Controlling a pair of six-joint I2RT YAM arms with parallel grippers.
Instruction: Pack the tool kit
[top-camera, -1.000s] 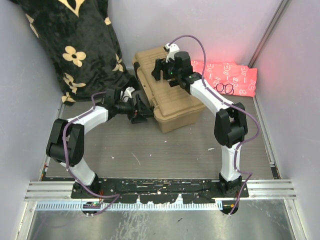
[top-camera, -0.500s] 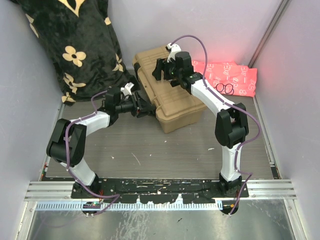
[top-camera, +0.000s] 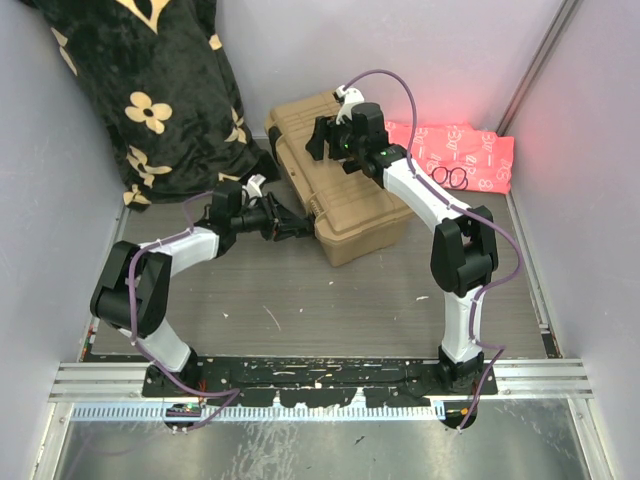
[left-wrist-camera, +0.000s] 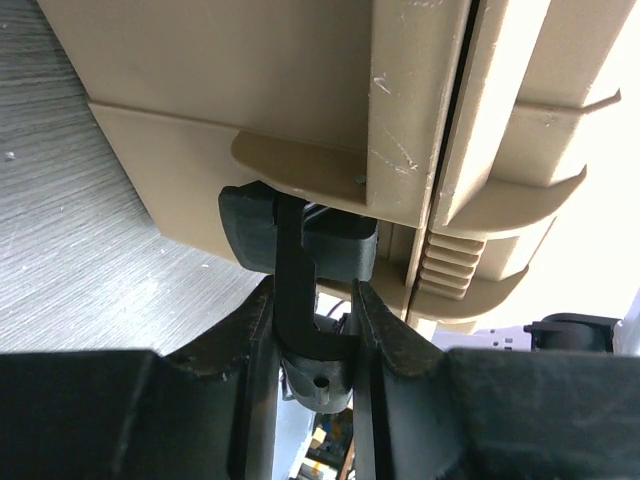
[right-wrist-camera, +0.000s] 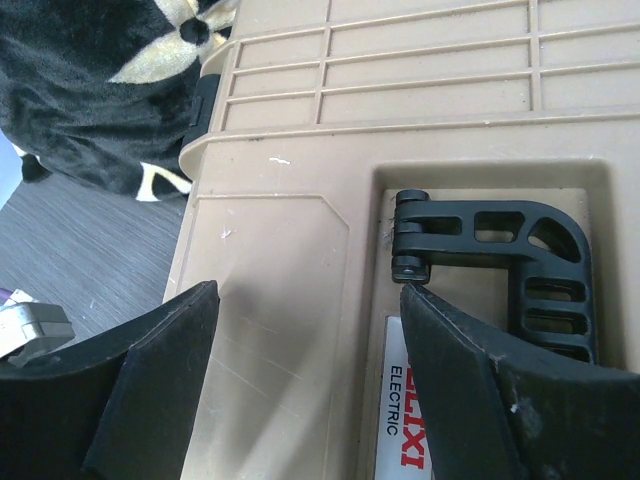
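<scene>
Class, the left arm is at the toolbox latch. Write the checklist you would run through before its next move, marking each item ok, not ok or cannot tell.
1. Toolbox lid down on the base: ok, only a thin seam shows in the left wrist view.
2. Left gripper lined up on the black latch: ok, one finger on each side of it.
3. Latch firmly pinched: cannot tell, a slight gap seems to remain on one side.
4. Latch snapped home: cannot tell.
5. Right gripper out of the way: ok, open over the lid beside the black handle, holding nothing.
6. All tools inside: cannot tell, the closed lid hides them.
</scene>
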